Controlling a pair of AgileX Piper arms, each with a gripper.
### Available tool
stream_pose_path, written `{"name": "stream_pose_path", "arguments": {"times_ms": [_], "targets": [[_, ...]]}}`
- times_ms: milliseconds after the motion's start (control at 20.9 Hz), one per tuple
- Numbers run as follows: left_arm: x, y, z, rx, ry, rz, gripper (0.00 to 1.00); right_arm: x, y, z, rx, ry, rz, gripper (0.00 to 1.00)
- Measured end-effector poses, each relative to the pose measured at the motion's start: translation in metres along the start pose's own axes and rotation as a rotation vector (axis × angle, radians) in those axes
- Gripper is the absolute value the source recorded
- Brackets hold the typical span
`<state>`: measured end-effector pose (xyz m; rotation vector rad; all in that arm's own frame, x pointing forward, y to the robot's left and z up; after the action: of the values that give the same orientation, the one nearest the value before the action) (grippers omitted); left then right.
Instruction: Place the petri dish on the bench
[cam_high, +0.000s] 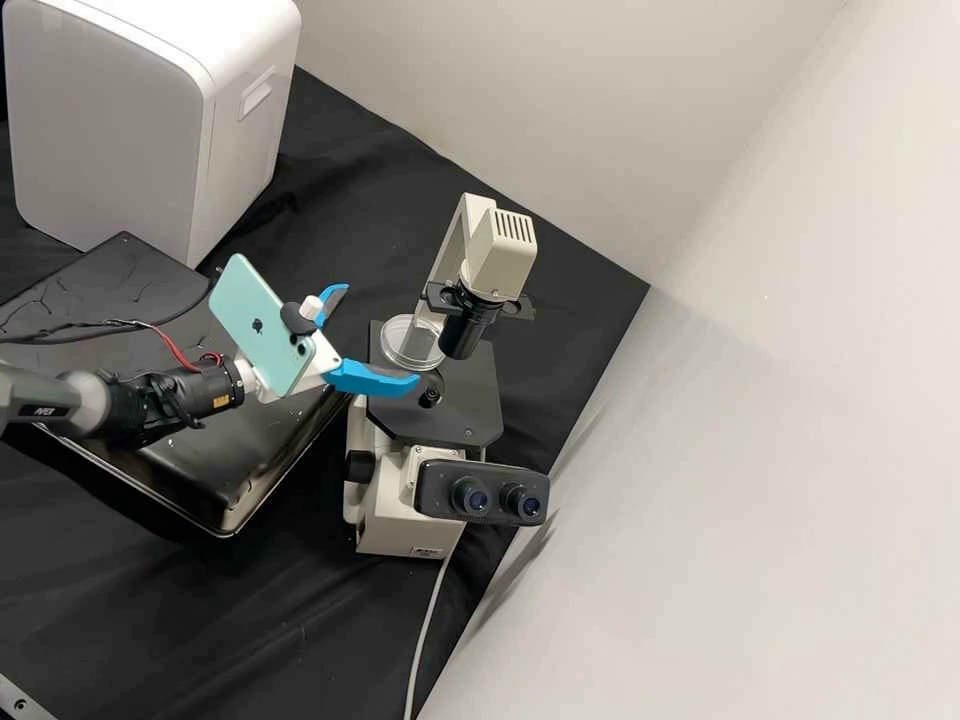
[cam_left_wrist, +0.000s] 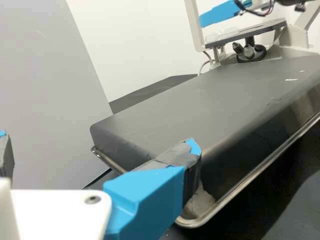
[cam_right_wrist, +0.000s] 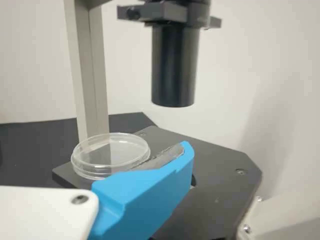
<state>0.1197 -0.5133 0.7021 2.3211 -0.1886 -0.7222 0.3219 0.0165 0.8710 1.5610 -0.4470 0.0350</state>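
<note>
The clear petri dish (cam_high: 410, 342) (cam_right_wrist: 110, 152) rests on the black stage (cam_high: 470, 395) (cam_right_wrist: 220, 180) of a microscope, under the dark condenser (cam_right_wrist: 172, 65). In the high view my right gripper (cam_high: 380, 335) comes in from the left and stands open at the dish's near side. One of its blue fingers (cam_right_wrist: 145, 190) lies along the stage beside the dish's rim, and the other finger (cam_high: 333, 295) is raised clear of it. My left gripper (cam_left_wrist: 97, 142) is open with nothing in it, low beside the corner of a metal tray (cam_left_wrist: 240, 185).
The metal tray (cam_high: 230, 500) holds a dark cover (cam_left_wrist: 225, 110) and sits left of the microscope (cam_high: 400, 500). A white box (cam_high: 150, 110) stands at the back left. A pale wall (cam_high: 780, 450) borders the bench on the right. The microscope's cable (cam_high: 425, 620) runs to the front.
</note>
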Motion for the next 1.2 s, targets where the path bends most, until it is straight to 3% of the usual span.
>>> {"name": "stream_pose_path", "arguments": {"times_ms": [479, 814, 1197], "targets": [[0.0, 0.0, 0.0, -0.002, 0.0, 0.0, 1.0, 0.016, -0.017, 0.009, -0.022, -0.065, -0.06, 1.0], [0.0, 0.0, 0.0, -0.002, 0.0, 0.0, 1.0, 0.019, -0.014, 0.009, -0.017, -0.072, -0.053, 1.0], [0.0, 0.0, 0.001, -0.001, -0.008, 0.0, 1.0, 0.033, -0.018, 0.011, -0.015, -0.083, -0.058, 1.0]]}}
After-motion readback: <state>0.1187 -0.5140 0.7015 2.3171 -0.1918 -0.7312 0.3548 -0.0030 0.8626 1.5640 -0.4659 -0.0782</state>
